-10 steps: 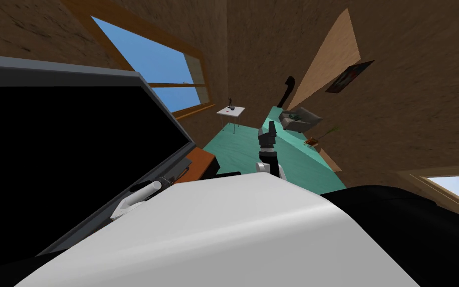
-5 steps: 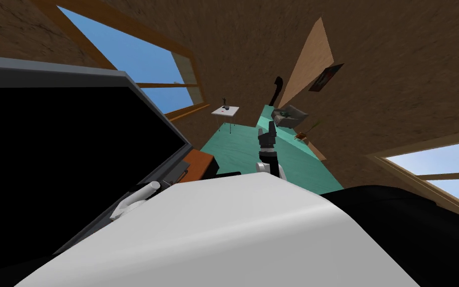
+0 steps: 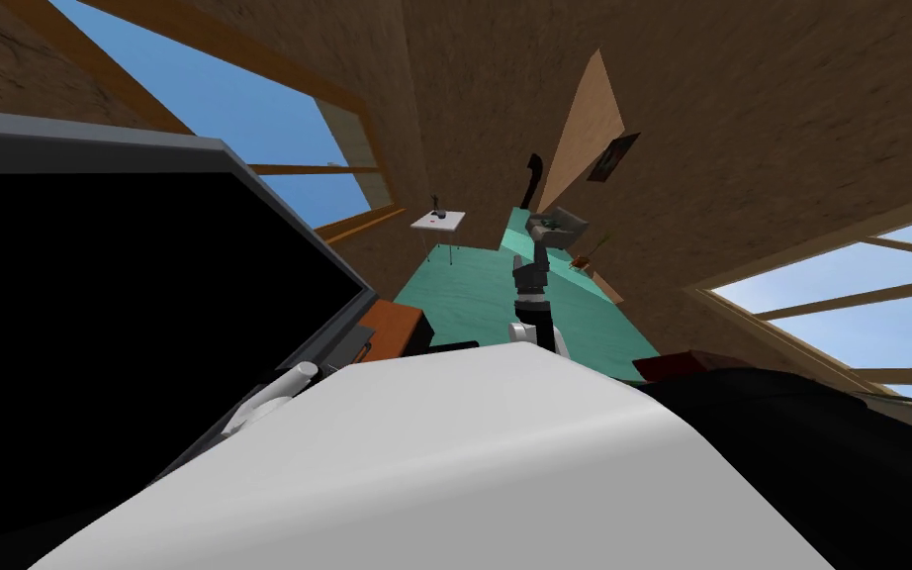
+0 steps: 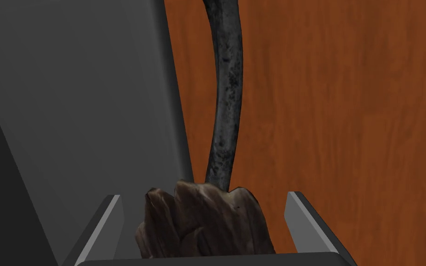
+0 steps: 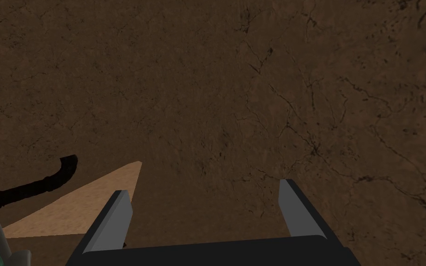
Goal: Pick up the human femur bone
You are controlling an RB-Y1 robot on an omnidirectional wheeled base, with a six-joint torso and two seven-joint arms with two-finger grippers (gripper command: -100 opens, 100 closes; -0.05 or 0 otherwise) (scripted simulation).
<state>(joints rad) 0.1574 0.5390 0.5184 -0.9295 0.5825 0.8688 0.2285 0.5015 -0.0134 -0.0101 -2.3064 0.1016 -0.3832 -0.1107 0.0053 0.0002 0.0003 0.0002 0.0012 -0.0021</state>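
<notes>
Down low with the left gripper [image 4: 205,197], fingers spread and released, straddling the knobby end of the dark bone [image 4: 223,115], a gap showing on each side. Lying along the reddish-brown wooden tabletop [image 4: 346,115], shaft stretching off toward 12 o'clock from the gripper, just beside a dark grey panel [image 4: 92,92] at 10 o'clock. Raised out front at 12 o'clock with the right gripper [image 5: 203,188], likewise released, holding nothing.

We find the femur bone [image 4: 226,92] rough and mottled, its knobbly end cracked; the wooden surface [image 4: 346,115] shows smooth reddish grain; the grey panel [image 4: 92,92] looks matt.
</notes>
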